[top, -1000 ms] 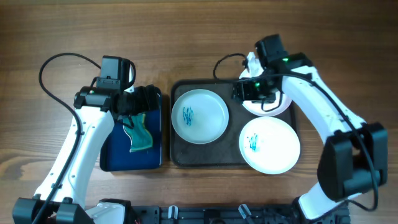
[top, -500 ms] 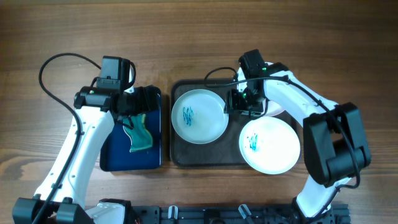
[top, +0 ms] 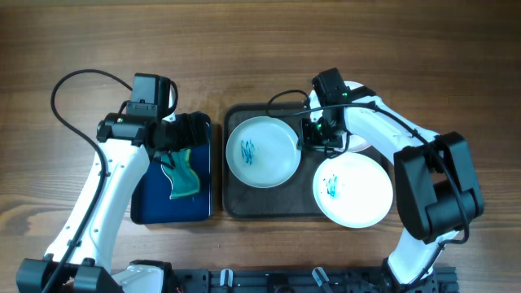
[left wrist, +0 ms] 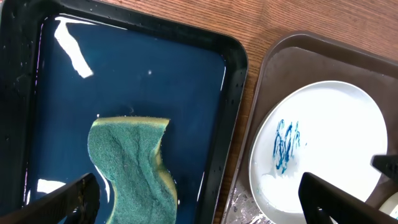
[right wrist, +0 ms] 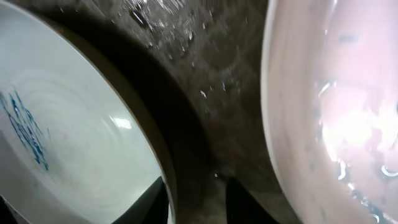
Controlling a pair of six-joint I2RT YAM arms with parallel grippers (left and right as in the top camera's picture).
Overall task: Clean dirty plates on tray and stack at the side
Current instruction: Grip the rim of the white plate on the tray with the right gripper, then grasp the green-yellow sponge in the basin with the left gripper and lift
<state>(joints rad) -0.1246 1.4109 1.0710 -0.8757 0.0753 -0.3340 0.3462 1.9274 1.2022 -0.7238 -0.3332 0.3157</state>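
Observation:
On the dark tray [top: 305,203] lie three plates. A pale blue one [top: 260,151] with teal scribble lies at the left, and a white scribbled one [top: 354,189] at the front right. The third [top: 365,144] is mostly hidden under my right arm. My right gripper [top: 312,137] is down at the pale blue plate's right rim. In the right wrist view its jaws [right wrist: 198,202] straddle that rim [right wrist: 169,186]: one finger is inside the plate, the other stands off over the tray floor, and a gap still shows. My left gripper [left wrist: 199,205] hangs wide open above the sponge [left wrist: 130,162].
The green sponge [top: 183,172] lies in the dark blue basin [top: 151,203] of water left of the tray. A wet plate [right wrist: 336,112] fills the right of the right wrist view. Bare wooden table surrounds both containers.
My right gripper has moved left from the back right plate to the pale blue plate's right rim, and its jaws have narrowed. The left arm has not moved.

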